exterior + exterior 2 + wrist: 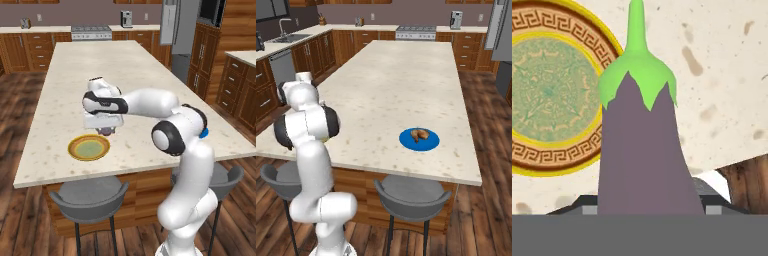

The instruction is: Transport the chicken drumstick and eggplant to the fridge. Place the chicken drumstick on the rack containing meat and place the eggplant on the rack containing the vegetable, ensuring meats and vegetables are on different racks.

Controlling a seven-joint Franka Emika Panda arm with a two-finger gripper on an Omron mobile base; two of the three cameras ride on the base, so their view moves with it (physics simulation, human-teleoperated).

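dull purple eggplant (643, 155) with bright green cap; yellow-rimmed plate (549, 92) with brown key pattern, green centre; blue plate (419, 139); speckled cream table (391, 75).

Matt eggplant (643, 150), speckled, seemingly stone counter (75, 85)

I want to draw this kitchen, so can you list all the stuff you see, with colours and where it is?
dark purple eggplant with green stem cap: one, held in the pincer above the counter
round yellow-rimmed patterned plate: one, empty, near counter edge
golden-brown chicken drumstick: one, on the blue plate
round blue plate: one, on the counter
pale speckled island counter: one, middle of kitchen
grey stools: two, under the counter
grey fridge: one, far end
white arm's pincer: one, gripping the eggplant
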